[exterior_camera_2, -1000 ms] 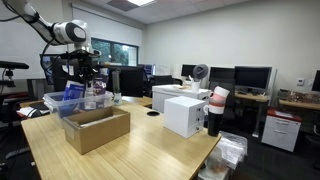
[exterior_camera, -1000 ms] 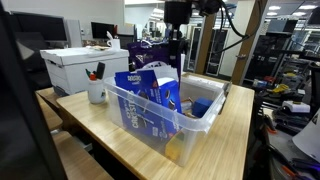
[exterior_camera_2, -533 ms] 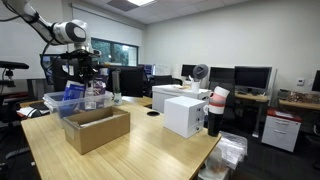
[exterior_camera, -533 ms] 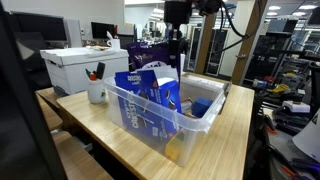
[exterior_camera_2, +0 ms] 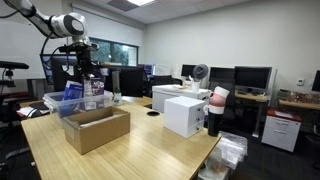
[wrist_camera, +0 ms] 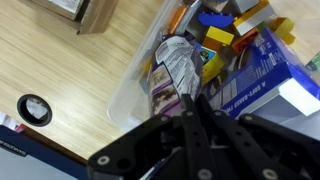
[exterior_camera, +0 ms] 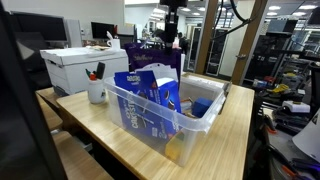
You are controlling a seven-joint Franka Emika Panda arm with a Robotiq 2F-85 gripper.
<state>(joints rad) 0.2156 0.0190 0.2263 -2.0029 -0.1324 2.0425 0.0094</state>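
My gripper [wrist_camera: 190,97] is shut, its fingertips pinching the upper end of a crinkled purple and white packet [wrist_camera: 180,62]. Beneath it lies a clear plastic bin [wrist_camera: 133,78] with a blue carton [wrist_camera: 262,72] and several colourful toy blocks inside. In both exterior views the gripper [exterior_camera: 172,40] [exterior_camera_2: 88,72] hangs high above the bin [exterior_camera: 150,125] [exterior_camera_2: 58,103], over its far end. The blue carton [exterior_camera: 140,95] stands upright at the bin's near end. The packet is visible in the exterior views.
An open cardboard box [exterior_camera_2: 97,128] sits beside the bin. A white box [exterior_camera: 70,65] and a white mug of pens [exterior_camera: 96,92] stand on the same wooden table [exterior_camera: 215,140]. A small black cable grommet is set into the wood.
The arm has lifted straight up from the bin; the gripper hangs higher above it than half a second ago. The jaws stayed shut.
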